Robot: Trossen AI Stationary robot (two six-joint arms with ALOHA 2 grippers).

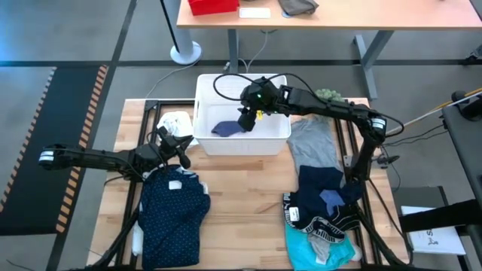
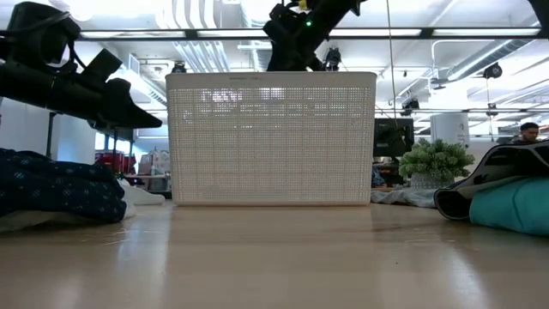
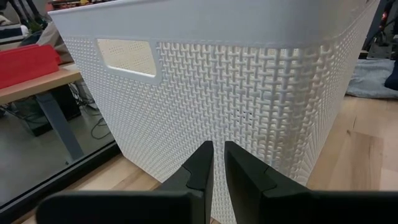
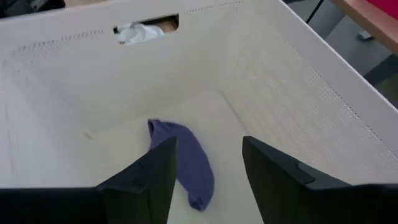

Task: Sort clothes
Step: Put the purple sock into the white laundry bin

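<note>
White basket [image 1: 203,94], blue sock [image 1: 228,129] under parted right hand [image 1: 248,120].

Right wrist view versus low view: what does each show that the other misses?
Only the right wrist view shows the blue sock lying on the basket floor, with the open right gripper above it. Only the low view shows the navy dotted shirt and turquoise piece on the table. Both show the white basket.

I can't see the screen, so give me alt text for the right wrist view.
A small blue-purple cloth lies on the floor of the white basket, directly below the open, empty right claw. A white garment shows through the basket's handle slot.
</note>
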